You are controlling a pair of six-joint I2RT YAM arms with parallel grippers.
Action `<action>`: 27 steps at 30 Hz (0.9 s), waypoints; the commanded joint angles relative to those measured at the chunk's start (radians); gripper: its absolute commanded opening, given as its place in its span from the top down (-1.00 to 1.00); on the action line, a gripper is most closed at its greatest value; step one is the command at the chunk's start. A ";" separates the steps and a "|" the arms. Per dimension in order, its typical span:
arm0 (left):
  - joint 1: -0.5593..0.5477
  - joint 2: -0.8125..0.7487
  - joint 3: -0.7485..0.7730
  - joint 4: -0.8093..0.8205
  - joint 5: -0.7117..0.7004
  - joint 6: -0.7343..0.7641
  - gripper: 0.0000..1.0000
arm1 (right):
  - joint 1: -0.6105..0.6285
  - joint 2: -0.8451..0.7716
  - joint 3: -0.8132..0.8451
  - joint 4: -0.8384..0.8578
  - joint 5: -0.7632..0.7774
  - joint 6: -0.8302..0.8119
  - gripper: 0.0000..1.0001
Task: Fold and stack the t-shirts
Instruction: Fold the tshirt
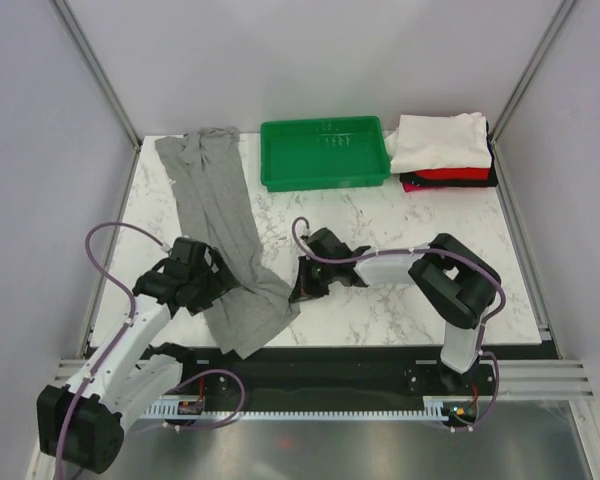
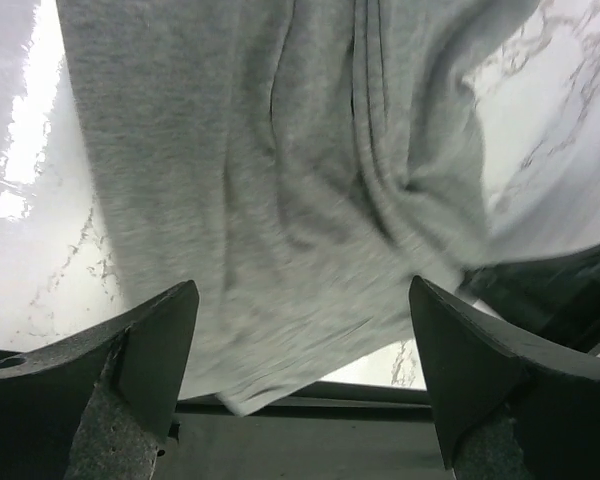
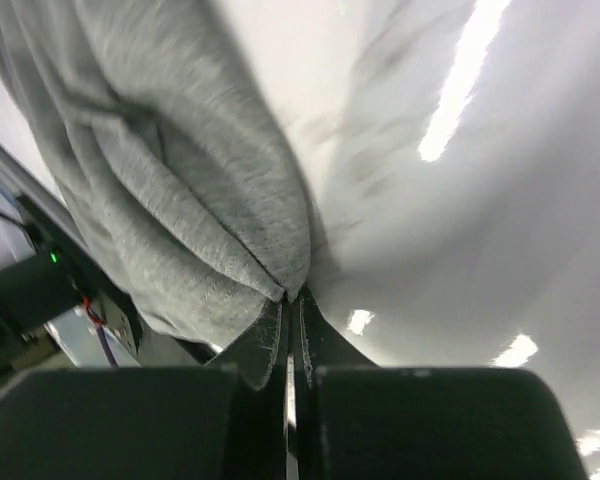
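The heather-grey t-shirt lies crumpled in a long strip from the table's back left to its front edge. My left gripper is open, its jaws wide apart over the shirt's near end, holding nothing. My right gripper is shut on the shirt's right edge, with a fold of grey cloth pinched at the fingertips. Folded shirts are stacked at the back right: a white one on top, a red one and a black one below.
A green plastic tray stands at the back middle, between the grey shirt and the stack. The shirt's near end hangs over the table's front edge. Grey walls enclose the marble table.
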 commanded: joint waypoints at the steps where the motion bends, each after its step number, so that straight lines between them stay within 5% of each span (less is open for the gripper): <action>1: -0.067 -0.003 -0.015 -0.012 -0.051 -0.074 -0.85 | -0.133 0.014 -0.033 -0.062 0.045 -0.102 1.00; 12: -0.373 -0.031 -0.064 -0.087 -0.092 -0.253 -0.63 | -0.195 -0.005 -0.088 -0.053 0.042 -0.136 1.00; 17: -0.475 -0.013 -0.128 -0.020 -0.080 -0.347 -0.22 | -0.195 0.001 -0.105 -0.029 0.021 -0.133 1.00; 27: -0.603 0.139 -0.162 0.121 -0.081 -0.436 -0.17 | -0.195 0.004 -0.119 -0.009 0.005 -0.140 1.00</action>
